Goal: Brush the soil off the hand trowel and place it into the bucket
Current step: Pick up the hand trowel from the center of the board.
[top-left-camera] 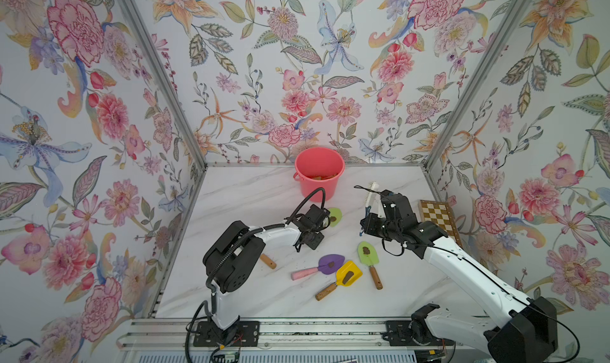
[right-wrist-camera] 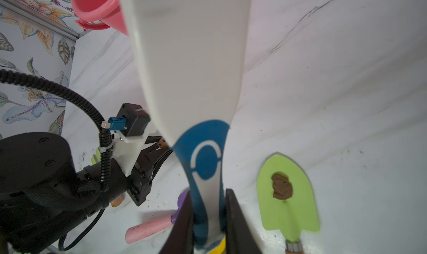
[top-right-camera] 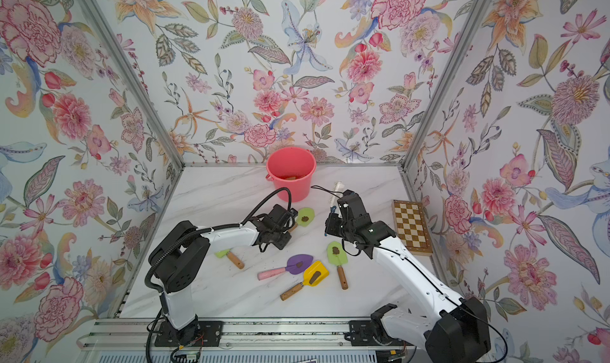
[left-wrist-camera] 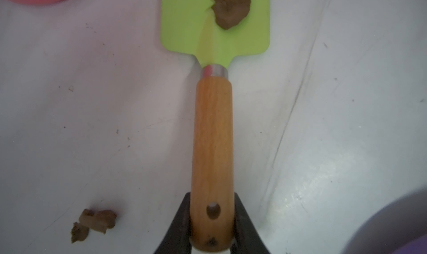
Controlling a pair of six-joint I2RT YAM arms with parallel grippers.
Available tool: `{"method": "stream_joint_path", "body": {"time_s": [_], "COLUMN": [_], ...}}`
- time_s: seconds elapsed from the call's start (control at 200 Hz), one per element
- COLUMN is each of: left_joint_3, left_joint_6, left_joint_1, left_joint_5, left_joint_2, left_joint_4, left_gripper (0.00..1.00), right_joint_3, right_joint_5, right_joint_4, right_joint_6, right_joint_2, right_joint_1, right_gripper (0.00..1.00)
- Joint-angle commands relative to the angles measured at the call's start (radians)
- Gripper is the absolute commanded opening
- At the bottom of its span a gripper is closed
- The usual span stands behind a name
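Observation:
My left gripper (left-wrist-camera: pixel 212 209) is shut on the end of the wooden handle of a lime-green hand trowel (left-wrist-camera: pixel 212 125). A brown lump of soil (left-wrist-camera: pixel 231 8) sits on its squarish blade. In both top views this blade (top-left-camera: pixel 335 216) (top-right-camera: pixel 305 216) shows just in front of the coral-pink bucket (top-left-camera: pixel 313 188) (top-right-camera: pixel 290 189), past the left gripper (top-left-camera: pixel 325 224). My right gripper (right-wrist-camera: pixel 208 206) is shut on the blue grip of a white brush (right-wrist-camera: pixel 191 56). It holds the brush (top-left-camera: pixel 371 194) up to the right of the bucket, bristles facing left.
A pointed green trowel (top-left-camera: pixel 368 252), a purple trowel with a pink handle (top-left-camera: pixel 326 264) and a yellow trowel (top-left-camera: pixel 346 273), each with soil, lie mid-table. Another wooden handle (top-left-camera: pixel 268 261) pokes from under the left arm. A chessboard (top-left-camera: pixel 439 217) lies at the right edge. Loose soil crumbs (left-wrist-camera: pixel 92 225) lie beside the held handle.

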Motion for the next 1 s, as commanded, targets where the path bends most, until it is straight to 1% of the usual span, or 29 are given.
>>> {"method": "stream_joint_path", "body": {"time_s": [0.0, 0.14, 0.225, 0.285, 0.505, 0.526, 0.546, 0.566, 0.606, 0.656, 0.751, 0.831, 0.996], "left_joint_3": [0.0, -0.011, -0.022, -0.024, -0.037, -0.037, -0.037, -0.037, -0.041, -0.049, -0.08, -0.092, -0.11], "left_joint_6": [0.004, 0.008, 0.01, 0.011, 0.017, 0.019, 0.02, 0.023, 0.028, 0.038, 0.056, 0.067, 0.084], "left_joint_1": [0.014, 0.015, 0.015, 0.014, 0.014, 0.014, 0.013, 0.012, 0.013, 0.012, 0.011, 0.009, -0.013], "left_joint_5": [0.015, 0.008, 0.006, 0.004, -0.021, -0.022, -0.024, -0.026, -0.031, -0.042, -0.088, -0.107, -0.177], "left_joint_2": [-0.059, -0.095, -0.123, -0.149, -0.291, -0.306, -0.309, -0.348, -0.379, -0.413, -0.474, -0.517, -0.566], "left_joint_4": [-0.023, -0.051, -0.08, -0.107, -0.235, -0.254, -0.271, -0.289, -0.325, -0.37, -0.431, -0.467, -0.515], "left_gripper": [0.12, 0.08, 0.06, 0.04, 0.02, 0.02, 0.02, 0.02, 0.02, 0.0, 0.0, 0.0, 0.0], "right_joint_3": [0.023, 0.014, 0.008, 0.011, 0.022, 0.024, 0.027, 0.031, 0.044, 0.065, 0.124, 0.164, 0.236], "right_joint_5": [-0.012, -0.023, -0.051, -0.094, -0.259, -0.272, -0.286, -0.298, -0.321, -0.349, -0.38, -0.4, -0.399], "right_joint_4": [0.044, 0.046, 0.04, 0.018, -0.092, -0.099, -0.104, -0.108, -0.116, -0.133, -0.191, -0.228, -0.274], "right_joint_6": [-0.006, -0.006, -0.014, -0.034, -0.14, -0.148, -0.155, -0.164, -0.179, -0.197, -0.244, -0.277, -0.321], "right_joint_2": [0.007, 0.016, 0.022, 0.039, 0.13, 0.14, 0.151, 0.161, 0.183, 0.209, 0.267, 0.308, 0.372], "right_joint_1": [0.007, 0.009, 0.009, 0.008, 0.037, 0.068, 0.078, 0.09, 0.112, 0.142, 0.189, 0.21, 0.226], "right_gripper": [0.03, 0.03, 0.03, 0.03, 0.02, 0.02, 0.02, 0.02, 0.02, 0.03, 0.02, 0.02, 0.01]}}
